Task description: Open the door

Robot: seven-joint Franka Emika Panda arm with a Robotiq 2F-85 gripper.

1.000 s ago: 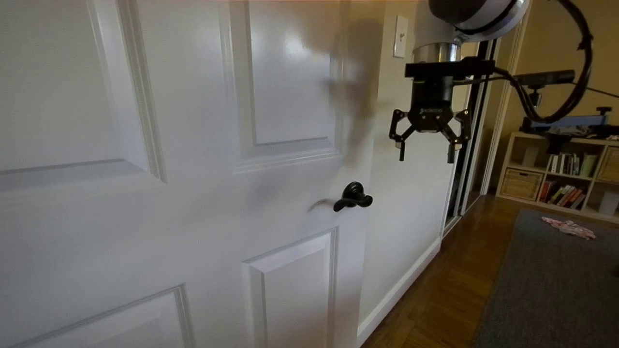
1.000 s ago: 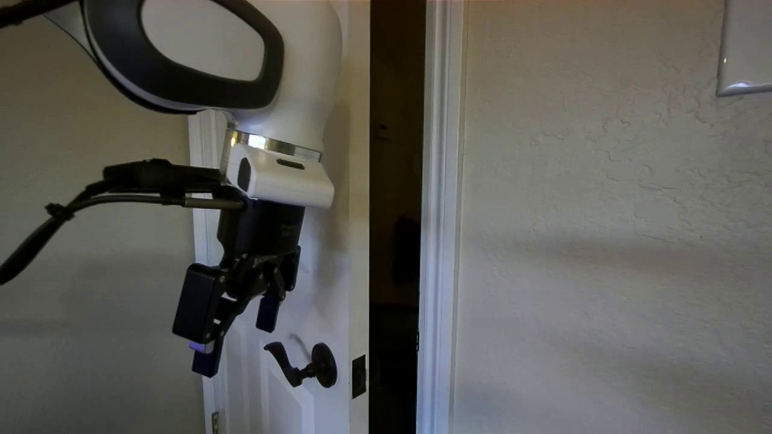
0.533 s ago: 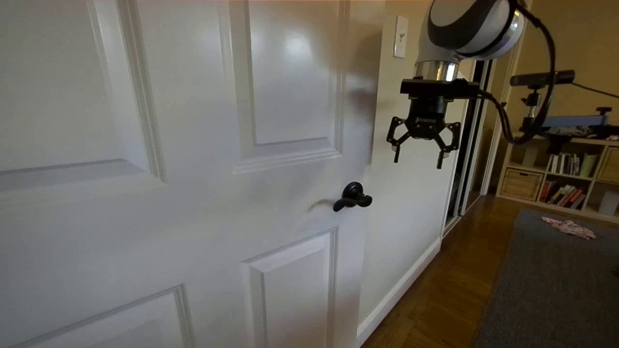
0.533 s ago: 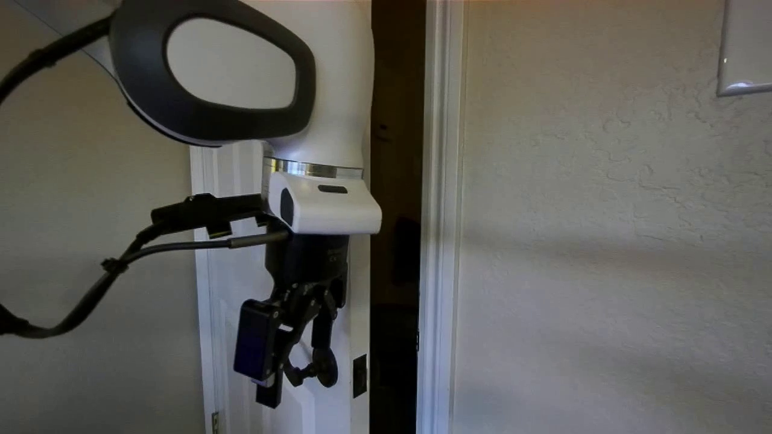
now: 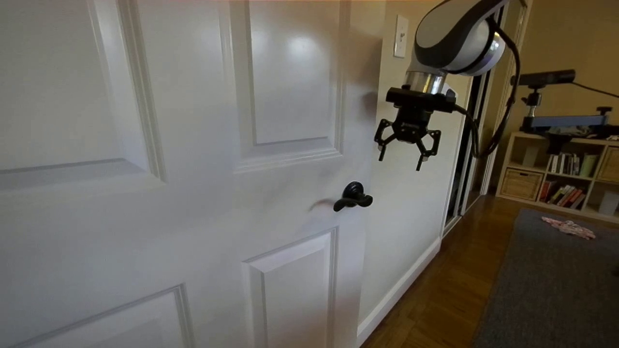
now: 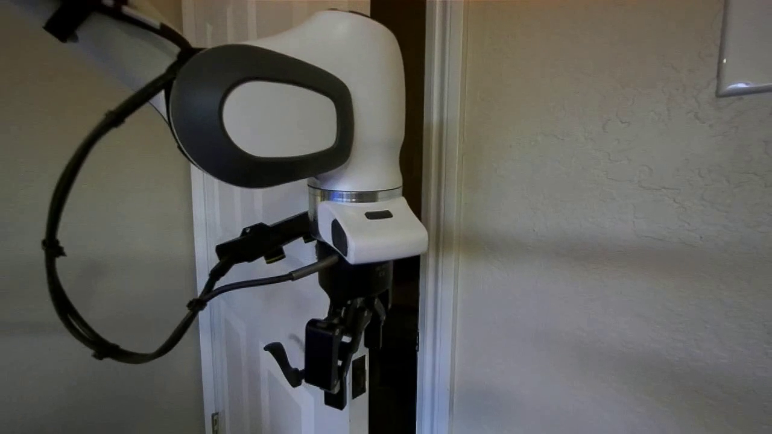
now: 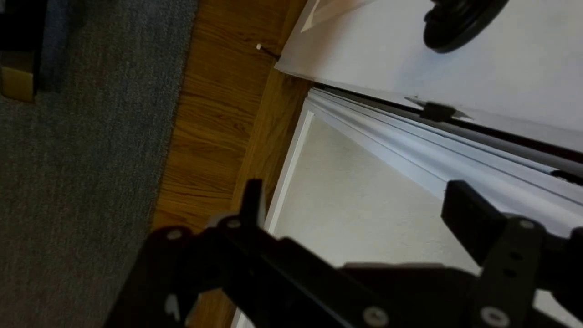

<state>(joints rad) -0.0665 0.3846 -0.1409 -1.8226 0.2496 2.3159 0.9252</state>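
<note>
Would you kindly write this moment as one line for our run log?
white paneled door: ajar | black lever handle: untouched | gripper: open, holding nothing | door-opening contact: not yet made

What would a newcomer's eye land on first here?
Probably the white panelled door, filling the left of an exterior view, with its black lever handle near the edge. Then the arm, in front of the door in an exterior view, open jaws pointing down. A dark gap beside the door shows it ajar.

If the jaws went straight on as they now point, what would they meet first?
Probably the wooden floor, since the jaws point roughly downward; the black handle looks off that line. Depth is unclear; they might brush the wall first.
</note>
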